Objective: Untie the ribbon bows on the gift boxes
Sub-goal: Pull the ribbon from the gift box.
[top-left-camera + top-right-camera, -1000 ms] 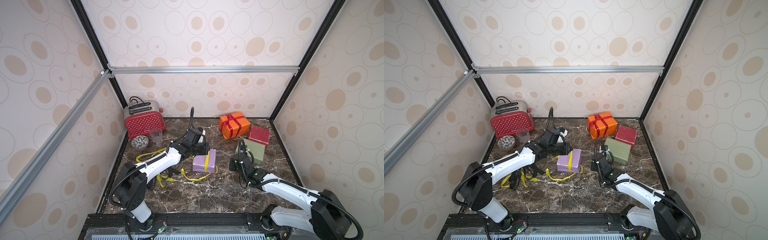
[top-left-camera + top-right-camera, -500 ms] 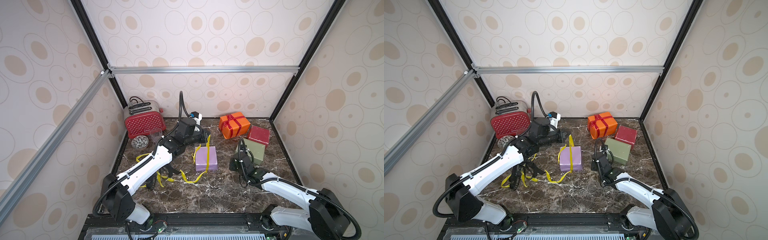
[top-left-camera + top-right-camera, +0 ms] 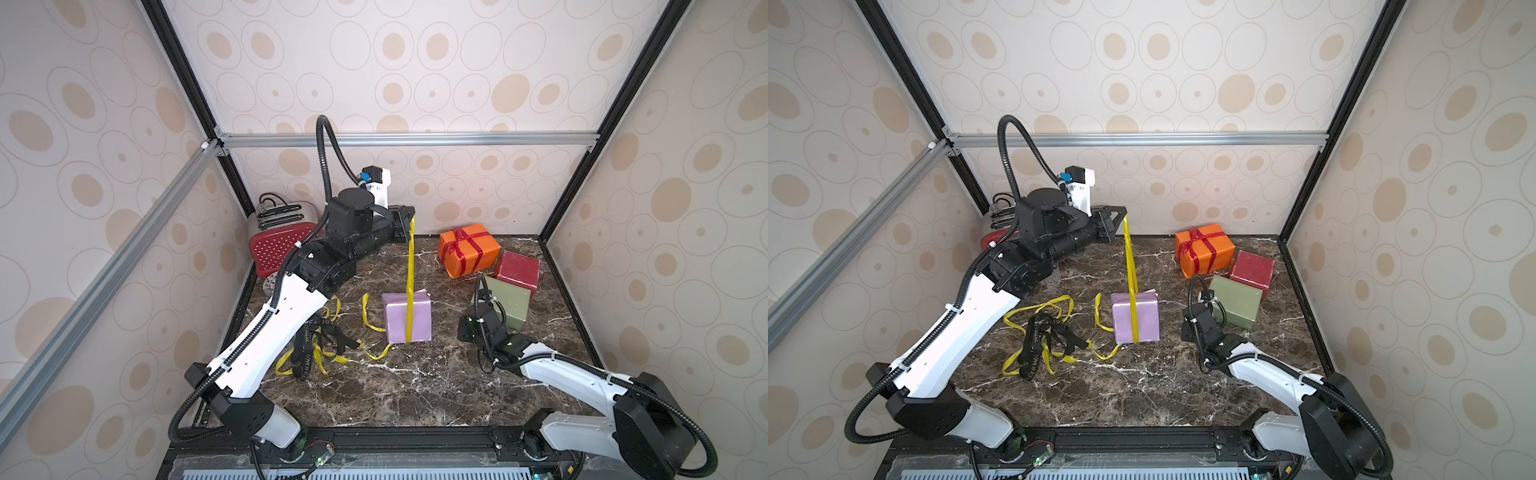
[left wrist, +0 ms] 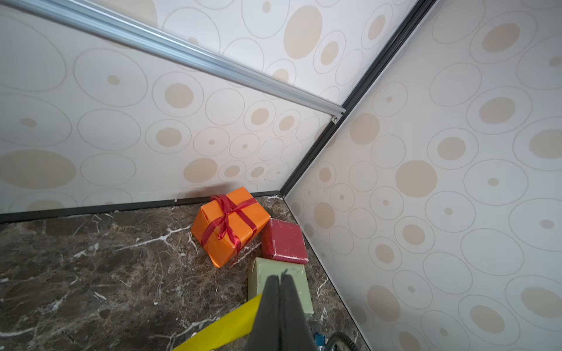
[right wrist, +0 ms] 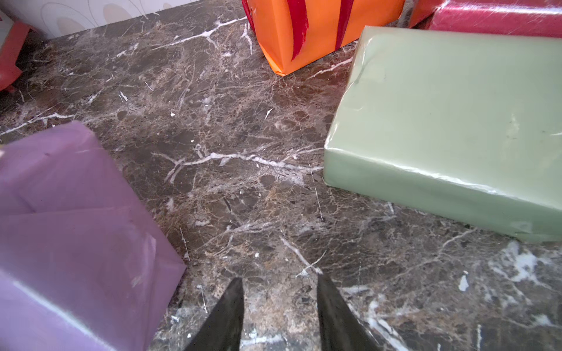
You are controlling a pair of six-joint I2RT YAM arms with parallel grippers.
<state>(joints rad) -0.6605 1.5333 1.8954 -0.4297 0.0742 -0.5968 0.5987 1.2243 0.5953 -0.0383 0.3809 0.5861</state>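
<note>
Marble; yellow ribbon tip inside left gripper

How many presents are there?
4: lilac box in the middle, orange box at the back, dark red box beside it, olive green box in front of that.

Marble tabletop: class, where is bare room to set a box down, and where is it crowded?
Bare: front strip between lilac box and front rail. Crowded: orange box, dark red box and green box far right; ribbon tangle left.
</note>
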